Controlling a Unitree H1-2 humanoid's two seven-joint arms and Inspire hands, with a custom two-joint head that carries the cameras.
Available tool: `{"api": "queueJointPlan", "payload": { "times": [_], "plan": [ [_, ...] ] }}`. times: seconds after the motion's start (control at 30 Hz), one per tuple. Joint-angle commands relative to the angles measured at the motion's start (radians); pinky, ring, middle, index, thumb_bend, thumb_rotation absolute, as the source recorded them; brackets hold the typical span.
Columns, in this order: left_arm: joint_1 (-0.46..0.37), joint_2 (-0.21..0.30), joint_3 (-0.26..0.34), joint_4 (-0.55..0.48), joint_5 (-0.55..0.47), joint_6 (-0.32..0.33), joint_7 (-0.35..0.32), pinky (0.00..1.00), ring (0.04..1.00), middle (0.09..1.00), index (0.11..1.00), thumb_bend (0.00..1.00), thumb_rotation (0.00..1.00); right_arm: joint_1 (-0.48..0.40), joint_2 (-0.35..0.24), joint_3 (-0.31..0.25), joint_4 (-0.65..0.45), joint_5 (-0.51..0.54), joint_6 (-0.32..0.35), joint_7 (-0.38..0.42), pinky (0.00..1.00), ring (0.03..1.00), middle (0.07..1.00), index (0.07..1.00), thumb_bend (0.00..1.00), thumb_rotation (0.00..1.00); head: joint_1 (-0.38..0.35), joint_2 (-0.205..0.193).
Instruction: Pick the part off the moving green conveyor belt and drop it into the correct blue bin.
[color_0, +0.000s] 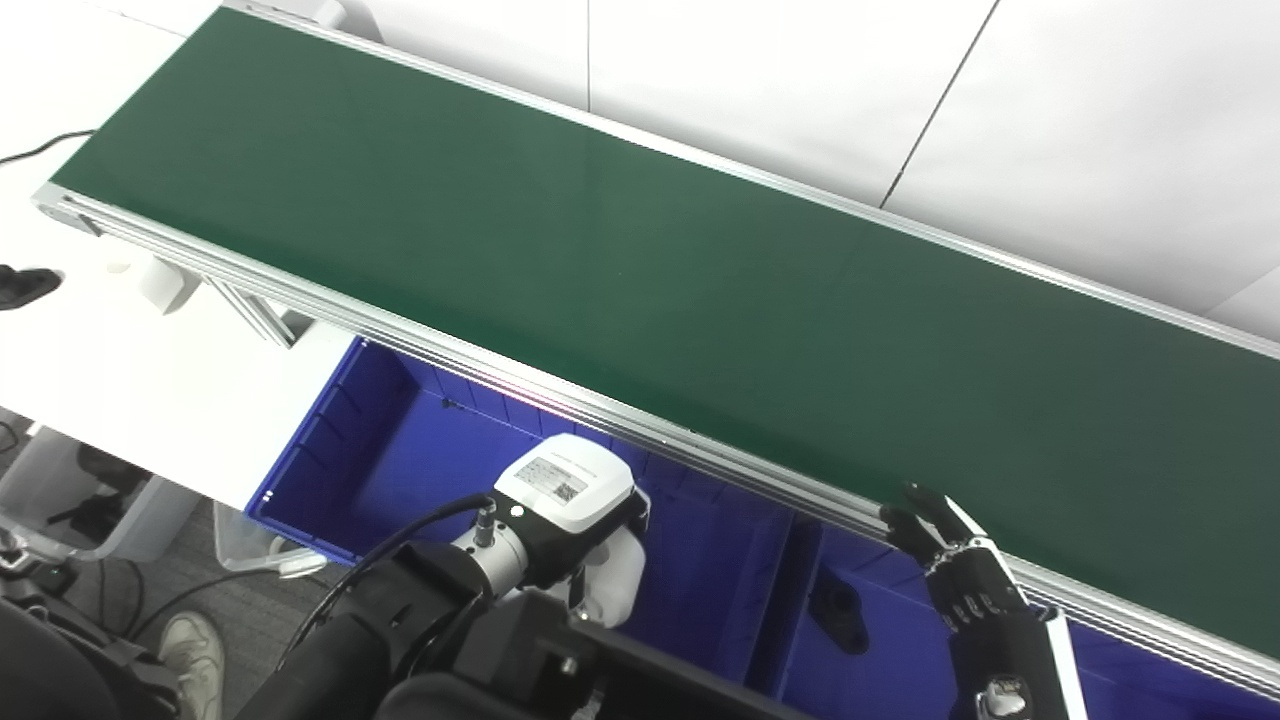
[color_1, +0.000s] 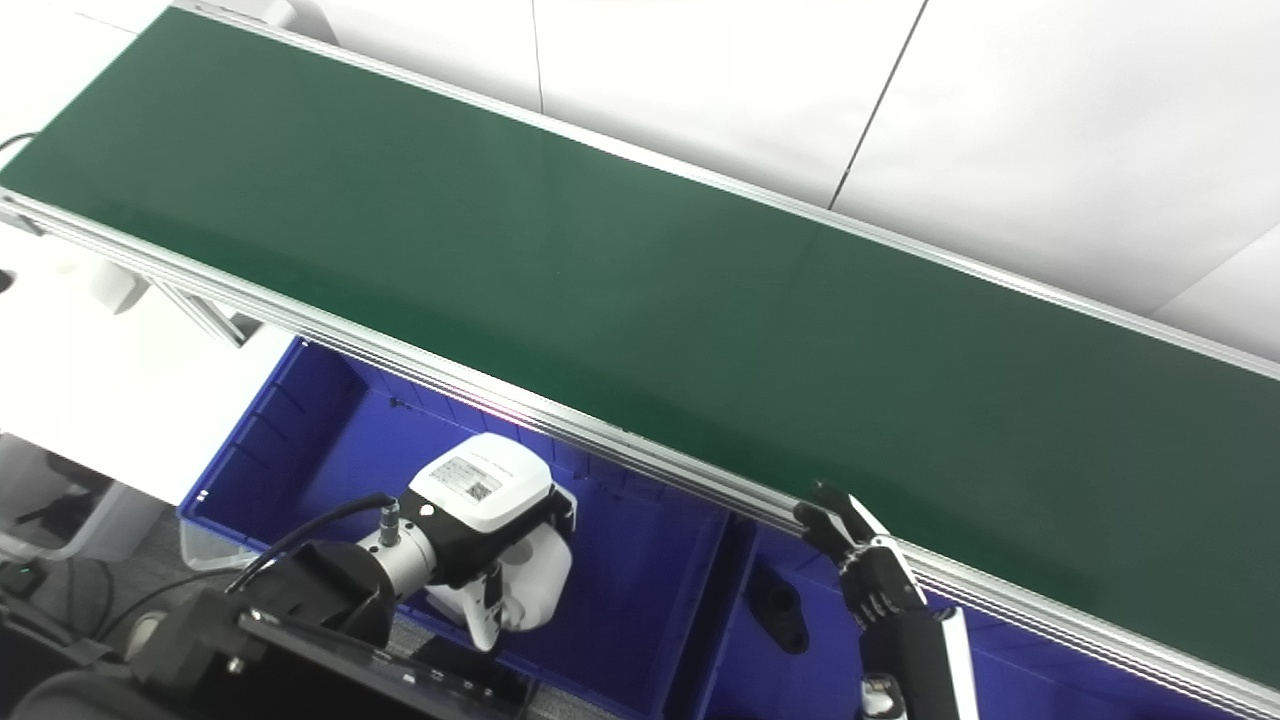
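Note:
The green conveyor belt runs diagonally from upper left to lower right, and I see no part on it. A black part lies on the floor of the right blue bin. My right hand is raised just beside the belt's near aluminium rail, above that bin, with its fingers stretched out and nothing in them. My left arm ends in a white wrist housing over the left blue bin. That hand's fingers are hidden below the housing.
The belt's aluminium rail overhangs both bins along their far side. A divider wall separates the two bins. A white table stands to the left, with a clear plastic box and cables on the floor.

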Motion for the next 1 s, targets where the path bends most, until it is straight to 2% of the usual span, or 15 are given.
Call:
{"api": "queueJointPlan", "payload": {
  "times": [0.0, 0.07, 0.1, 0.17, 0.23, 0.3, 0.37, 0.5, 0.57, 0.6, 0.67, 0.7, 0.8, 0.9, 0.97],
  "plan": [
    [0.021, -0.012, 0.006, -0.006, -0.059, -0.029, 0.142, 0.78, 0.88, 0.962, 0.965, 0.98, 0.42, 0.006, 0.001, 0.001, -0.018, 0.003, -0.001, 0.012, 0.84, 0.834, 0.889, 0.831, 0.99, 0.96, -0.008, 0.0],
    [0.034, -0.011, 0.012, 0.011, -0.144, -0.085, 0.287, 0.59, 0.703, 0.818, 0.825, 0.91, 0.23, 0.01, 0.002, 0.003, -0.024, -0.001, 0.002, 0.01, 0.84, 0.842, 0.889, 0.83, 1.0, 0.96, -0.015, 0.004],
    [0.042, -0.011, 0.014, 0.02, -0.192, -0.128, 0.37, 0.54, 0.649, 0.765, 0.779, 0.89, 0.2, 0.012, 0.003, 0.003, -0.027, -0.002, 0.005, 0.009, 0.85, 0.842, 0.889, 0.83, 1.0, 0.96, -0.015, 0.004],
    [0.062, -0.011, 0.013, 0.024, -0.26, -0.209, 0.51, 0.45, 0.542, 0.656, 0.691, 0.91, 0.29, 0.017, 0.003, 0.004, -0.036, 0.001, 0.012, 0.008, 0.84, 0.838, 0.889, 0.828, 1.0, 0.96, -0.016, 0.006],
    [0.085, -0.012, 0.008, 0.016, -0.289, -0.276, 0.618, 0.47, 0.549, 0.65, 0.692, 0.97, 0.38, 0.021, 0.001, 0.005, -0.041, 0.006, 0.013, 0.009, 0.84, 0.835, 0.891, 0.828, 1.0, 0.95, -0.013, 0.009],
    [0.096, -0.008, 0.006, 0.012, -0.297, -0.318, 0.677, 0.58, 0.679, 0.761, 0.849, 1.0, 0.45, 0.023, -0.002, 0.004, -0.04, 0.012, 0.011, 0.011, 0.85, 0.836, 0.892, 0.831, 1.0, 0.95, -0.012, 0.008],
    [0.098, 0.003, 0.009, 0.014, -0.319, -0.346, 0.696, 0.71, 0.814, 0.888, 0.968, 1.0, 0.48, 0.025, -0.005, 0.004, -0.043, 0.016, 0.012, 0.012, 0.85, 0.838, 0.894, 0.833, 1.0, 0.95, -0.01, 0.01],
    [0.095, 0.014, 0.013, 0.021, -0.353, -0.388, 0.717, 0.83, 0.932, 0.99, 0.999, 1.0, 0.55, 0.028, -0.008, 0.001, -0.049, 0.015, 0.019, 0.012, 0.85, 0.835, 0.893, 0.834, 1.0, 0.96, -0.009, 0.014],
    [0.095, 0.01, 0.015, 0.031, -0.35, -0.411, 0.741, 0.78, 0.869, 0.925, 0.94, 1.0, 0.43, 0.029, -0.009, 0.001, -0.052, 0.014, 0.02, 0.012, 0.85, 0.84, 0.893, 0.833, 1.0, 0.96, -0.012, 0.016],
    [0.096, 0.007, 0.015, 0.036, -0.346, -0.418, 0.752, 0.72, 0.815, 0.842, 0.859, 1.0, 0.36, 0.029, -0.01, 0.001, -0.052, 0.013, 0.02, 0.012, 0.85, 0.844, 0.891, 0.833, 1.0, 0.96, -0.012, 0.016],
    [0.106, -0.006, 0.014, 0.04, -0.338, -0.417, 0.764, 0.67, 0.771, 0.769, 0.799, 1.0, 0.3, 0.031, -0.01, 0.001, -0.055, 0.013, 0.023, 0.011, 0.84, 0.838, 0.89, 0.832, 1.0, 0.96, -0.013, 0.018],
    [0.108, -0.009, 0.013, 0.041, -0.336, -0.416, 0.763, 0.66, 0.769, 0.767, 0.798, 1.0, 0.3, 0.031, -0.01, 0.0, -0.056, 0.013, 0.026, 0.011, 0.84, 0.838, 0.89, 0.832, 1.0, 0.96, -0.013, 0.019],
    [0.105, -0.003, 0.012, 0.035, -0.326, -0.404, 0.735, 0.69, 0.792, 0.831, 0.9, 1.0, 0.33, 0.033, -0.012, -0.002, -0.059, 0.014, 0.03, 0.011, 0.85, 0.84, 0.893, 0.832, 1.0, 0.96, -0.012, 0.02],
    [0.097, 0.007, 0.012, 0.027, -0.331, -0.388, 0.693, 0.79, 0.871, 0.933, 0.983, 1.0, 0.42, 0.034, -0.012, -0.003, -0.06, 0.014, 0.029, 0.011, 0.85, 0.837, 0.892, 0.833, 1.0, 0.96, -0.012, 0.021],
    [0.096, 0.007, 0.014, 0.021, -0.336, -0.38, 0.672, 0.82, 0.894, 0.956, 0.997, 1.0, 0.45, 0.034, -0.013, -0.004, -0.061, 0.013, 0.029, 0.011, 0.85, 0.834, 0.892, 0.833, 1.0, 0.96, -0.012, 0.022]
  ]
}}
